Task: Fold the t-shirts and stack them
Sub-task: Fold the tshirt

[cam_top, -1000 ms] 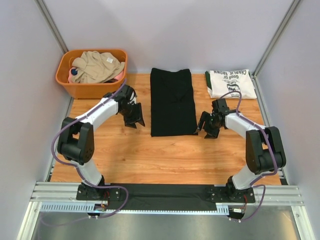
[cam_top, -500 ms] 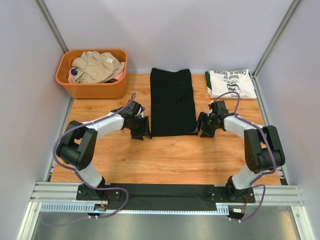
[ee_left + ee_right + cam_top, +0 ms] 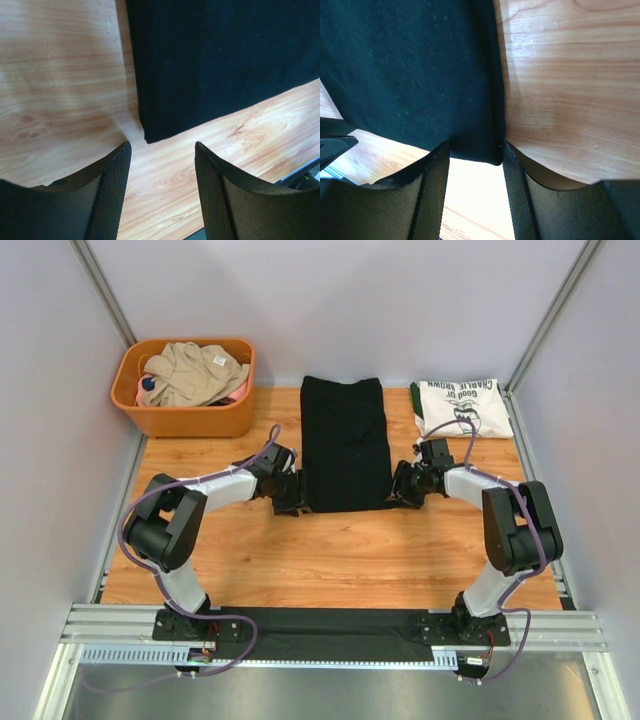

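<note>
The black t-shirt (image 3: 345, 443) lies flat as a long folded rectangle in the middle of the table. My left gripper (image 3: 292, 495) is open at its near left corner; the left wrist view shows that corner (image 3: 150, 135) just ahead of the open fingers (image 3: 107, 190), apart from them. My right gripper (image 3: 400, 488) is open at the near right corner; in the right wrist view the corner (image 3: 487, 150) sits between the fingertips (image 3: 437, 165). The white t-shirt with green trim (image 3: 462, 405) lies folded at the back right.
An orange basket (image 3: 185, 418) holding beige and pink clothes stands at the back left. Grey walls close in the table on the left, right and back. A metal rail (image 3: 330, 628) runs along the near edge.
Both grippers have moved inward to the near corners of the black t-shirt. The left one came from farther left and back, the right one moved left a little.
</note>
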Robot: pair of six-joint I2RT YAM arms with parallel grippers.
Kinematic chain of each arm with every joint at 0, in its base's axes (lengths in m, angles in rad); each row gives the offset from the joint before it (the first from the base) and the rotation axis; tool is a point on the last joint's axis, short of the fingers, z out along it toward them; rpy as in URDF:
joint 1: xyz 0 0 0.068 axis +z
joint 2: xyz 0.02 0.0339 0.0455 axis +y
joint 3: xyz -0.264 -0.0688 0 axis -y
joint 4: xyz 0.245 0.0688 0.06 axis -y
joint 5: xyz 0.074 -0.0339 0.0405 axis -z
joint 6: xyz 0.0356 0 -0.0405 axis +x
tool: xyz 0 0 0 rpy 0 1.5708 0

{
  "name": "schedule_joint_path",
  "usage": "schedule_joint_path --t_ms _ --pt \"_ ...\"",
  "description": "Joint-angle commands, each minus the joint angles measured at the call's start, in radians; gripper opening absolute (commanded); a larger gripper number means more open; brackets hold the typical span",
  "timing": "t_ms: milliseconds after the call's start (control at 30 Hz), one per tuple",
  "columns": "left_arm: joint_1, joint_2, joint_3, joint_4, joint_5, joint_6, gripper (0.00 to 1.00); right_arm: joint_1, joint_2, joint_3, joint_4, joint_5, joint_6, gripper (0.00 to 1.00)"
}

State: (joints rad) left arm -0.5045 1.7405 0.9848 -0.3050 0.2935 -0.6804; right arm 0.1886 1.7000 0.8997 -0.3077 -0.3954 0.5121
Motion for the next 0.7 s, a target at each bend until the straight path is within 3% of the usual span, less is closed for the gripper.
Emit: schedule_joint_path --t_ms 0,100,267,367,400,433,533,667 --pt "-0.003 0.039 0.015 0.033 -0.045 -0.007 0.62 -0.005 0.055 -0.007 0.001 0.082 -0.049 0.48" --pt "-0.003 0.051 0.026 0.032 -0.06 -0.007 0.61 -0.014 0.056 -0.012 0.001 0.086 -0.05 0.46" --pt "-0.003 0.076 0.041 0.032 -0.063 -0.011 0.55 -0.021 0.053 -0.018 -0.002 0.081 -0.05 0.33" --pt "-0.003 0.085 0.048 0.037 -0.073 -0.018 0.45 -0.023 0.046 -0.027 -0.005 0.081 -0.046 0.22" --pt "-0.003 0.088 0.049 0.04 -0.076 -0.021 0.37 -0.021 0.046 -0.033 -0.004 0.081 -0.043 0.19" --pt "-0.003 0.091 0.048 0.043 -0.08 -0.024 0.35 -0.021 0.044 -0.035 -0.004 0.072 -0.04 0.11" --pt "-0.005 0.103 0.057 0.053 -0.077 -0.033 0.26 -0.021 0.058 -0.042 0.008 0.053 -0.038 0.01" --pt "-0.026 0.099 0.069 0.061 -0.08 -0.036 0.05 -0.021 0.078 -0.044 0.018 0.033 -0.035 0.0"
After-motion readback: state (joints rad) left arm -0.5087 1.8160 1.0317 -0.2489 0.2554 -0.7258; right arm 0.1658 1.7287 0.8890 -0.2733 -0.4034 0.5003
